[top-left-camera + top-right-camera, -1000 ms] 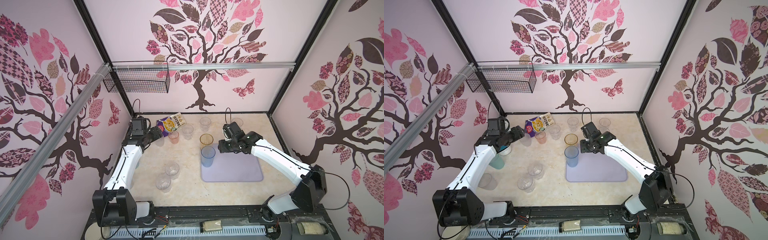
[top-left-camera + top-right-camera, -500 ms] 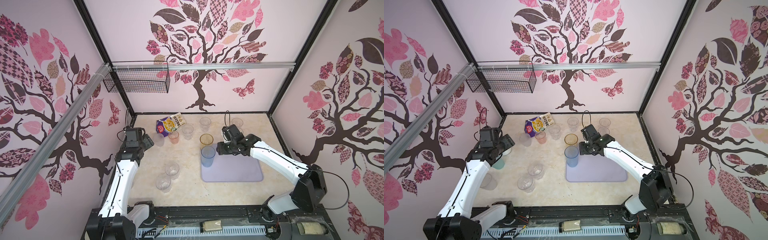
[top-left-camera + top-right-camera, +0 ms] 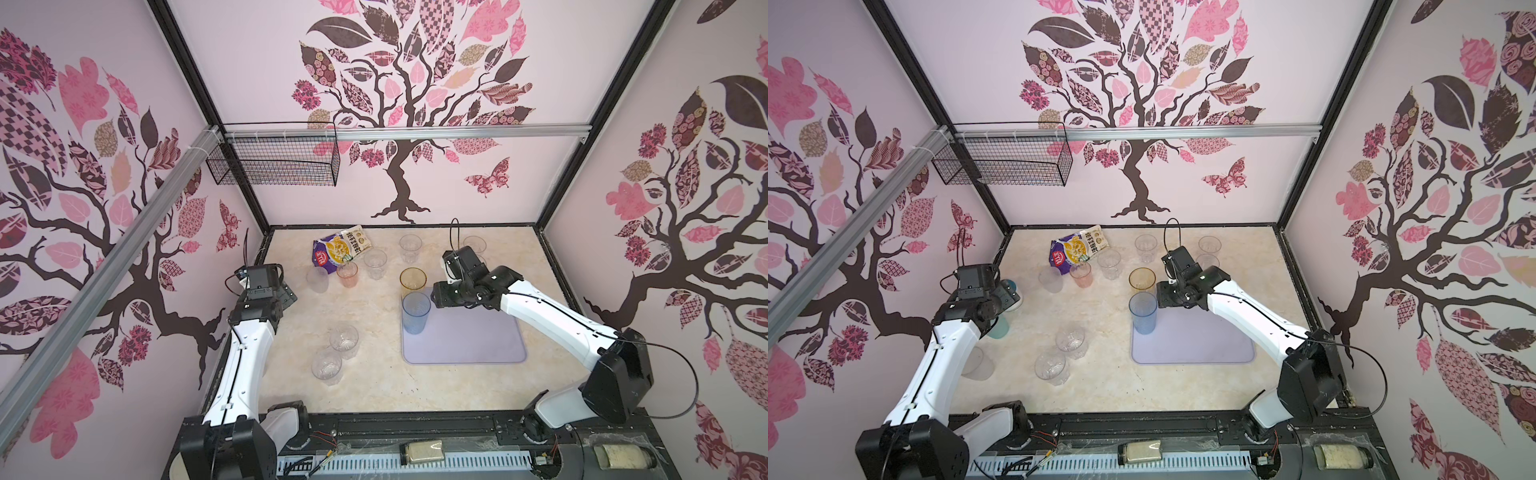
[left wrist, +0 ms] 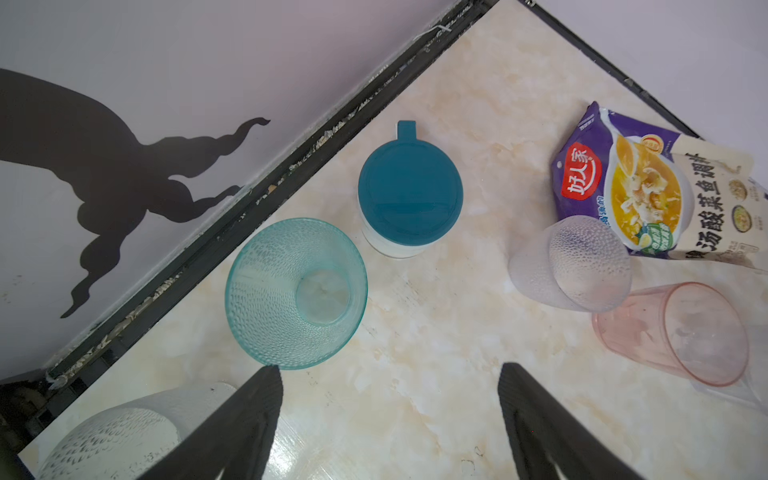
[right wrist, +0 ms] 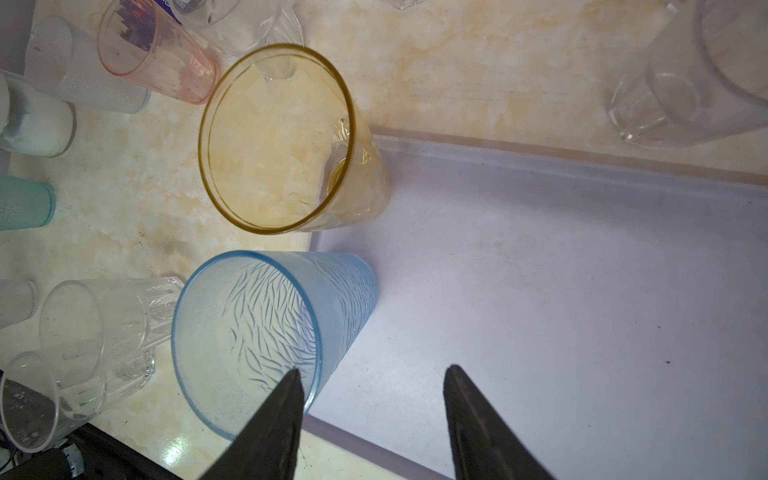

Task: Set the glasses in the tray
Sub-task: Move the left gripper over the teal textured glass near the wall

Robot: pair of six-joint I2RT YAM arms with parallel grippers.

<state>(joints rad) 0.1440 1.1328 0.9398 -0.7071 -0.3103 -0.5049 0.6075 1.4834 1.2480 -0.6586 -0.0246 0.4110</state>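
Withdrawing from the bag (image 4: 648, 187) marked "好人家", my left gripper (image 4: 390, 368) is hovering wide and empty, the teal glass (image 4: 291, 291) standing just ahead of one fingertip. My right gripper (image 5: 372, 370) is holding nothing, jaws partway apart, one fingertip overlapping the blue glass (image 5: 345, 291) standing in the tray (image 5: 540, 291) corner.

The left arm (image 3: 249, 353) runs along the counter's (image 3: 374, 386) left edge, the left end effector (image 4: 390, 370) facing down with jaws spread wide. The right arm (image 3: 552, 319) reaches from the near-right corner toward mid-counter, the right end effector (image 5: 374, 370) with jaws parted.
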